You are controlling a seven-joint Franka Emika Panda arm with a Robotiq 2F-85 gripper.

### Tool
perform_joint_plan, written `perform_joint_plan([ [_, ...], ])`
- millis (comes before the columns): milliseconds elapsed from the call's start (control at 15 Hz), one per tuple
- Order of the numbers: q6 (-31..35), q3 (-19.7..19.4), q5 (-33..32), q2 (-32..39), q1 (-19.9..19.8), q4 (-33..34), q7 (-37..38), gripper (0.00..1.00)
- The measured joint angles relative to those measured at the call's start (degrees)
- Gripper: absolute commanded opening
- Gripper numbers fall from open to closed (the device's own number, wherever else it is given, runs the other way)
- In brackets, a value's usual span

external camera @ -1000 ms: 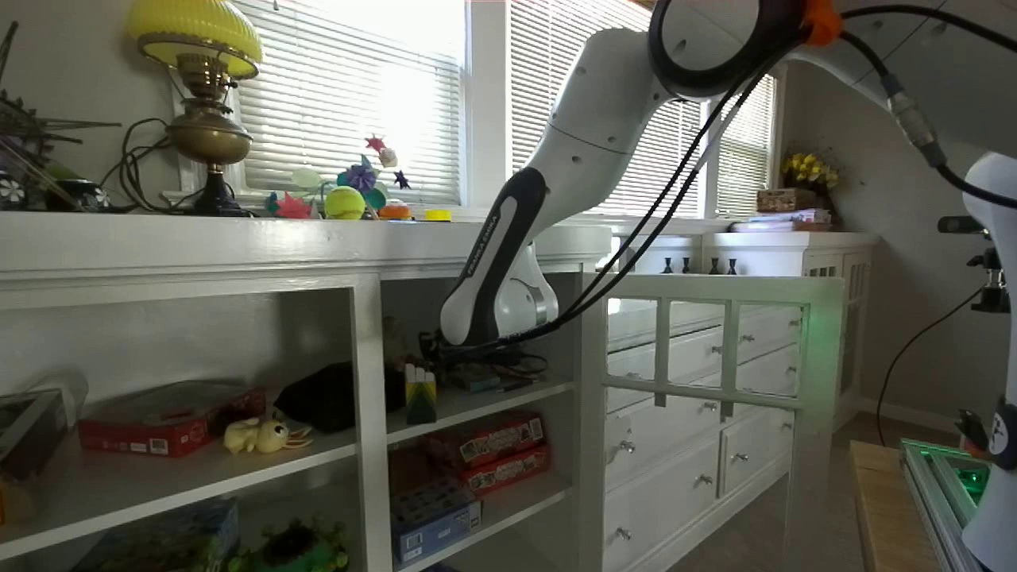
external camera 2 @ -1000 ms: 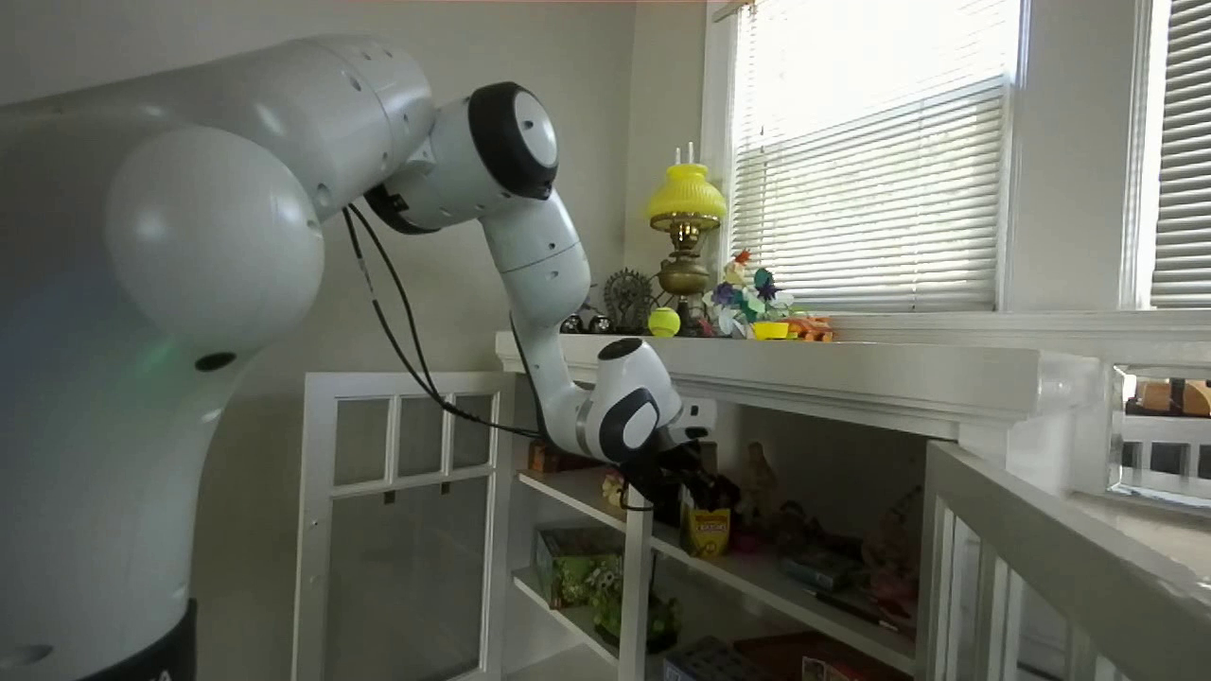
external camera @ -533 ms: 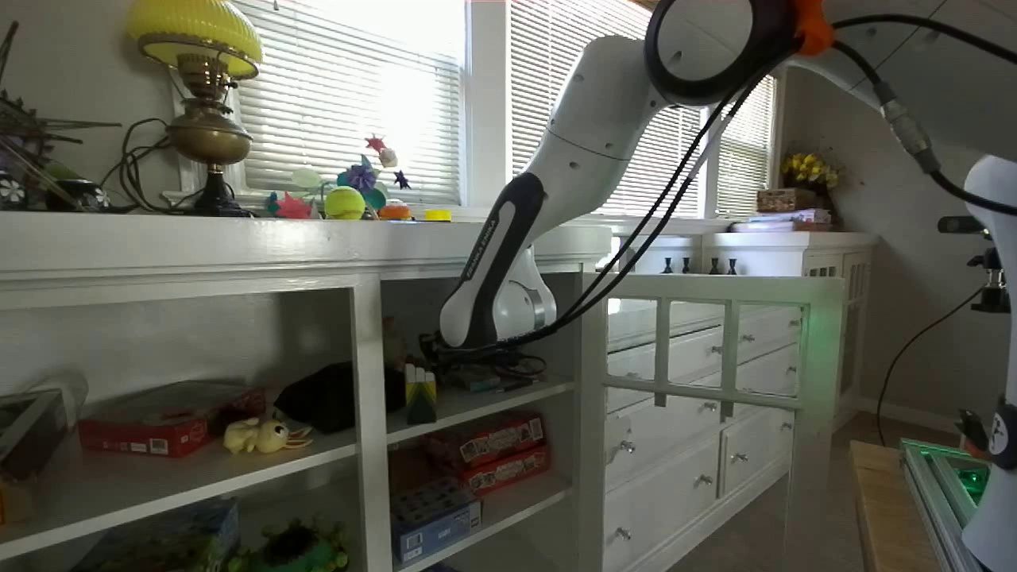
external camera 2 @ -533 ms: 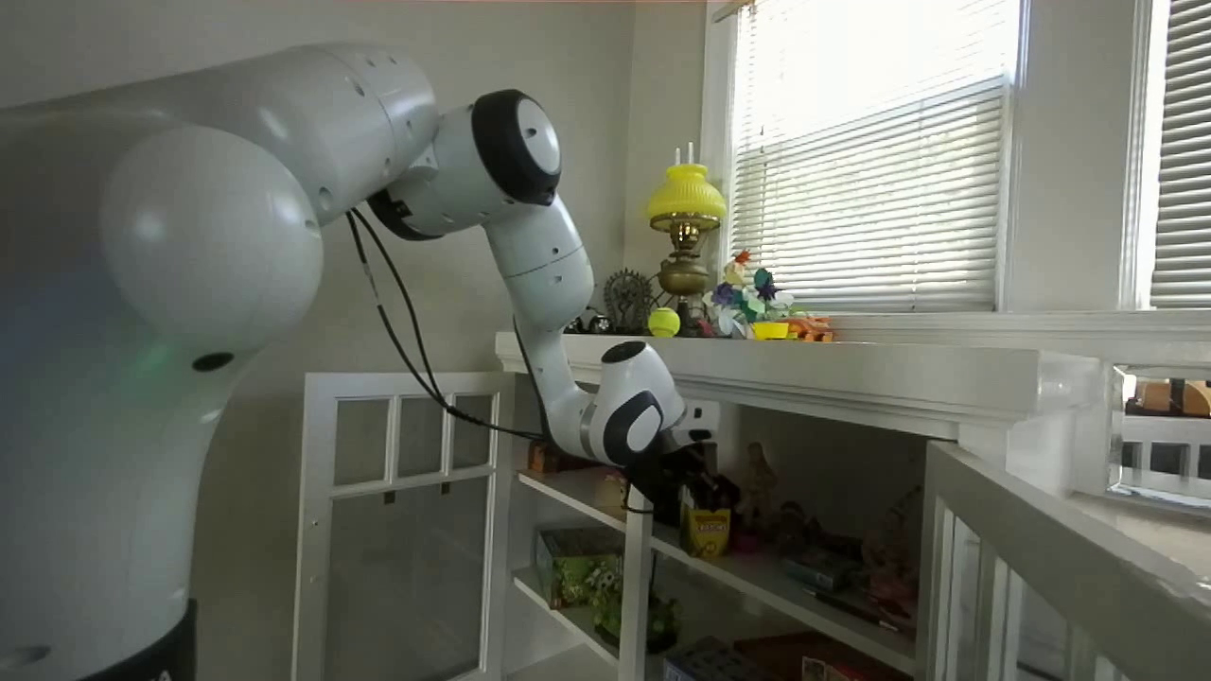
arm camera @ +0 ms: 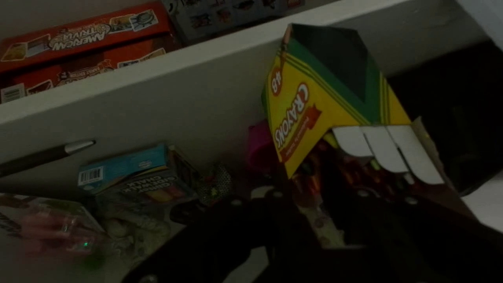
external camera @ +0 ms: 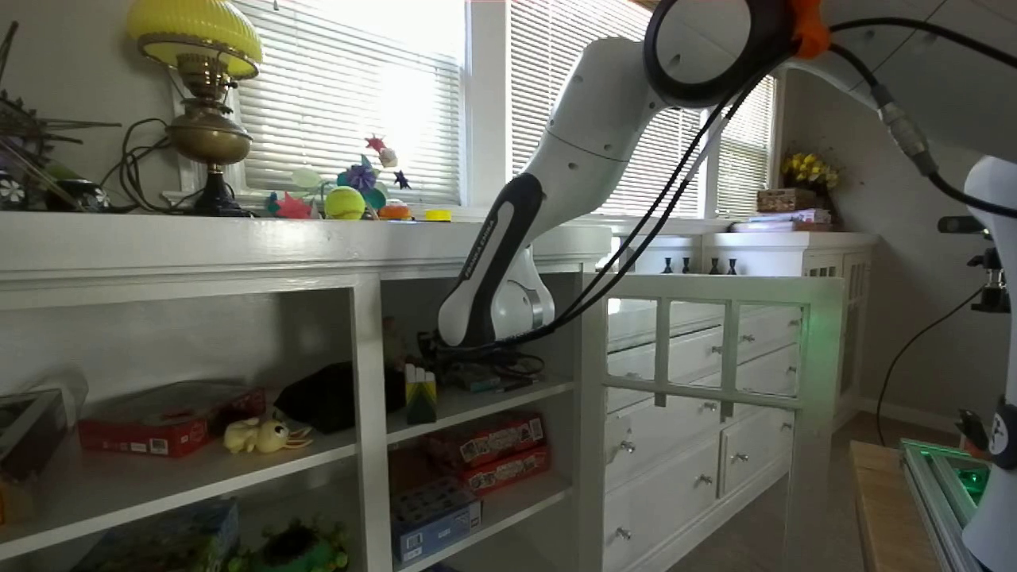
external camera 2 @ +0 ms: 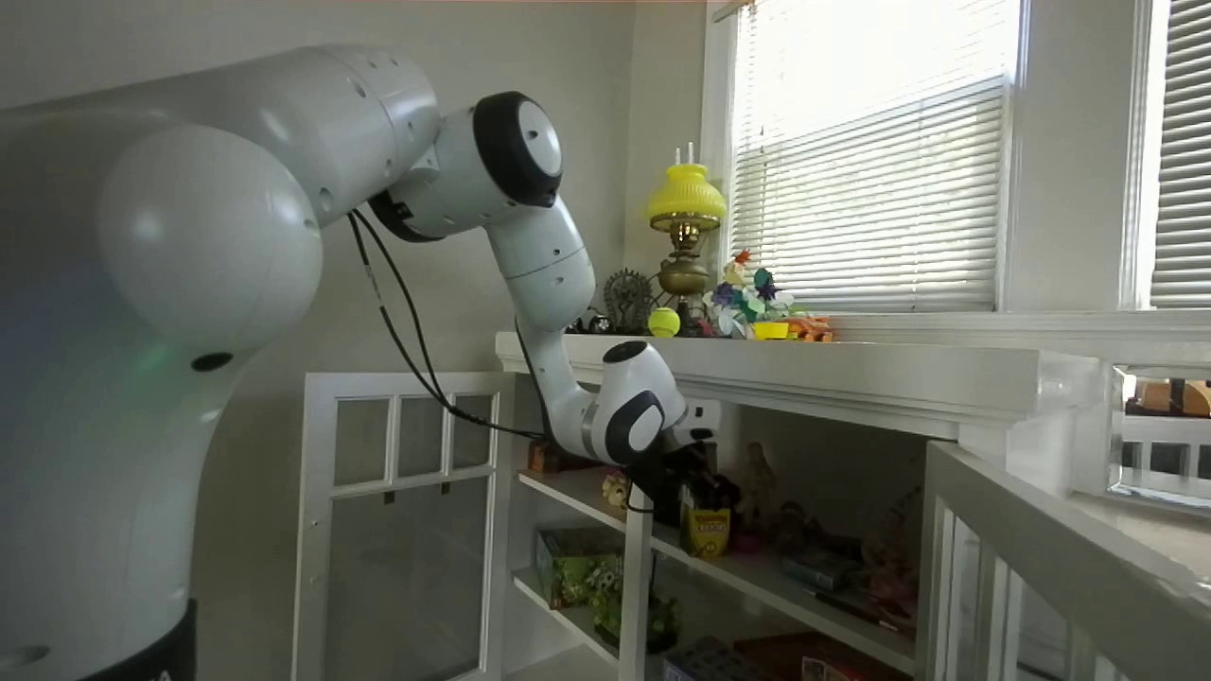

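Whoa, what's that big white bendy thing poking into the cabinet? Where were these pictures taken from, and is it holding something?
That's a robot arm, a bit like your arm but with extra bends. At its end is a black gripper, which pinches things like a hand. Two pictures were taken from outside the robot, looking across at the cabinet. The dark picture was taken from the robot's own wrist, so it shows a shelf close up. On that shelf are an open crayon box, a pen and a chalk box. The gripper is right at the open end of the crayon box, but it's too dark there to tell whether it has hold of anything.
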Motion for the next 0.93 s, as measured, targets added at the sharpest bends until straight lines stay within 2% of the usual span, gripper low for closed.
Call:
perform_joint_plan([
  [400, 0.0, 0.3, 0.0, 0.0, 0.0, 0.1, 0.0, 0.21],
  [933, 0.0, 0.5, 0.0, 0.0, 0.0, 0.1, 0.0, 0.29],
])
